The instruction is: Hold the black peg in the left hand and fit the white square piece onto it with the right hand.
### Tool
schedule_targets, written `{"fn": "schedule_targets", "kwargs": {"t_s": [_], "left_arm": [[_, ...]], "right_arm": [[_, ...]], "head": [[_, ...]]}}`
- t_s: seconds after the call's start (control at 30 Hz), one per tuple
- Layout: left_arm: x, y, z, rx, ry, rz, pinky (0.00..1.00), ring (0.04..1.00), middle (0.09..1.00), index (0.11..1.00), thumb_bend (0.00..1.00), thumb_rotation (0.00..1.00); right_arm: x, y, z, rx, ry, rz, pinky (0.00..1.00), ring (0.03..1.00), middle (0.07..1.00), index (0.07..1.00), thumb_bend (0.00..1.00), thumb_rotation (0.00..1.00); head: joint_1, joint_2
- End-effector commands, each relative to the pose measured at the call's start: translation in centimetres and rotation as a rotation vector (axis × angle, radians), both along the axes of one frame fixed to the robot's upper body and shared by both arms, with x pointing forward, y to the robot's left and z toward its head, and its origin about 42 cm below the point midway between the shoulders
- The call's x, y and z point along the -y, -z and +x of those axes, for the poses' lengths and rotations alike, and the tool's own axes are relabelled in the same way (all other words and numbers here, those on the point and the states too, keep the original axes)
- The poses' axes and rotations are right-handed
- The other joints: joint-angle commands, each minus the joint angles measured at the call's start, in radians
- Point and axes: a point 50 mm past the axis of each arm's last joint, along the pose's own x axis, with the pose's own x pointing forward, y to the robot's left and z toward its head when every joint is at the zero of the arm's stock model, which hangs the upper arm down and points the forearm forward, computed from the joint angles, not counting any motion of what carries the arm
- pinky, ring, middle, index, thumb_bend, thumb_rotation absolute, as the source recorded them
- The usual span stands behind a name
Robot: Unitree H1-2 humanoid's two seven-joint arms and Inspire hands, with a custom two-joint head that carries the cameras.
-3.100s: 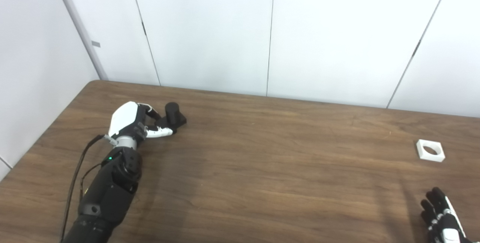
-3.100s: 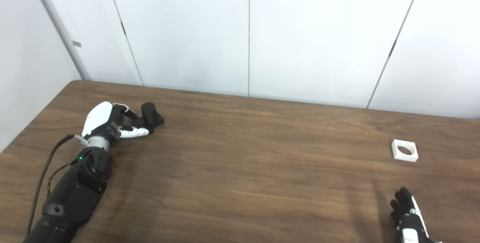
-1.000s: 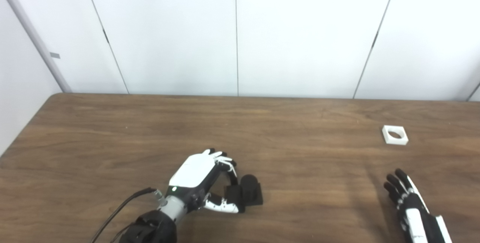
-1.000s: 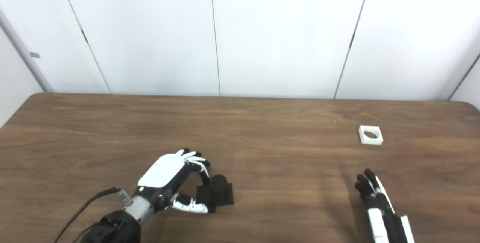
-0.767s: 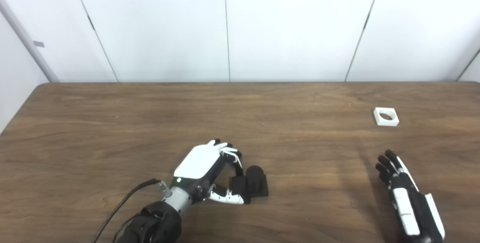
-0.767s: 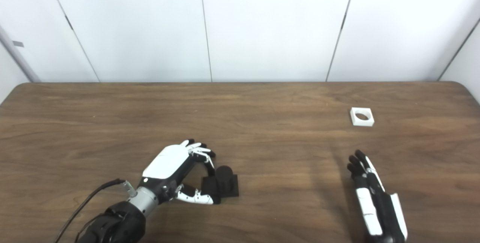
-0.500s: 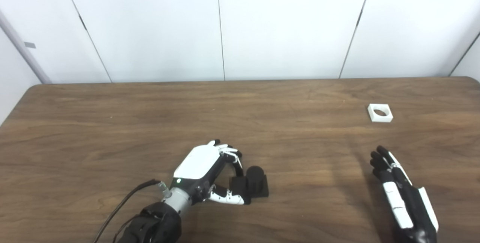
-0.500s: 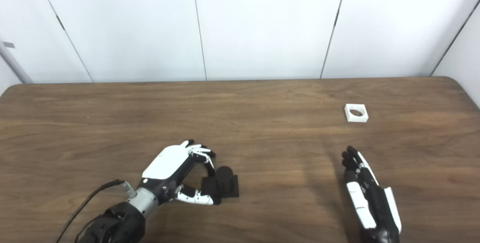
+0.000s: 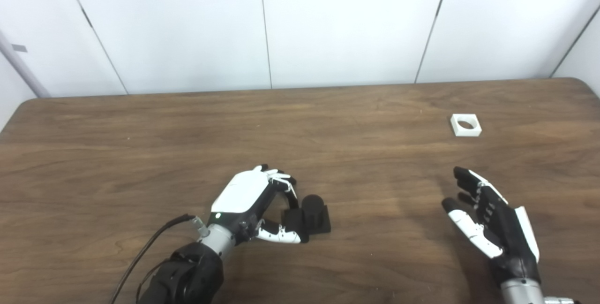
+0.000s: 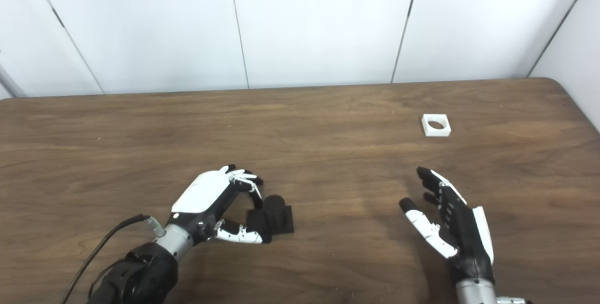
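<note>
The left hand (image 9: 253,201) grips the black peg (image 9: 313,210) by its base, resting on the table (image 9: 117,154). The right hand (image 9: 492,219), spread and empty, sits well short of the white square piece (image 9: 466,125) beyond it. A hasty reach could nudge that light piece away.

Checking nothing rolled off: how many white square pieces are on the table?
1. The white square piece lies flat at the table's far right, beyond the open right hand. Nothing appears hidden.

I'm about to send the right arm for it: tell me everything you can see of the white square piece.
The white square piece is a small, flat, matte block with a round hole through its middle. It lies flat on the wooden table, far right, toward the back edge. Nothing touches it; the right robot hand is open, nearer the camera, well short of it.
</note>
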Motion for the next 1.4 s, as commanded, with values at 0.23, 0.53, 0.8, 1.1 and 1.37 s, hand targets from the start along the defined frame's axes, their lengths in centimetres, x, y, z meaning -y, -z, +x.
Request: {"fn": "schedule_targets", "kwargs": {"t_s": [0.23,0.53,0.8,1.1,1.37], "left_arm": [[0.0,0.7,-0.4,-0.048,0.043,0.031,1.0,0.894,0.805,0.485,0.52,0.05],[-0.9,0.5,-0.3,-0.045,0.046,0.035,1.0,0.889,0.8,0.485,0.52,0.05],[-1.5,0.5,-0.1,-0.051,0.047,0.045,1.0,0.892,0.803,0.485,0.52,0.05],[-1.9,0.8,-0.3,-0.046,0.054,0.048,1.0,0.89,0.805,0.485,0.52,0.05],[-2.1,0.7,-0.2,-0.041,0.058,0.047,1.0,0.886,0.8,0.486,0.52,0.05]], "right_arm": [[1.5,-5.1,4.0,0.14,0.015,-0.067,0.9,0.9,0.857,0.72,0.7,0.31],[3.8,-8.3,7.8,0.072,0.098,-0.324,0.92,0.902,0.851,0.699,0.8,0.3],[5.4,-10.3,11.4,0.01,0.094,-0.55,0.86,0.888,0.865,0.695,0.8,0.26],[7.6,-11.6,15.5,-0.098,0.08,-0.748,0.89,0.934,0.897,0.693,0.8,0.22],[8.9,-13.0,18.9,-0.185,0.073,-0.866,0.98,0.985,0.93,0.715,0.81,0.19]], "head": [[-0.037,0.0],[-0.113,0.003],[-0.196,-0.009],[-0.242,-0.029],[-0.253,-0.028]]}}
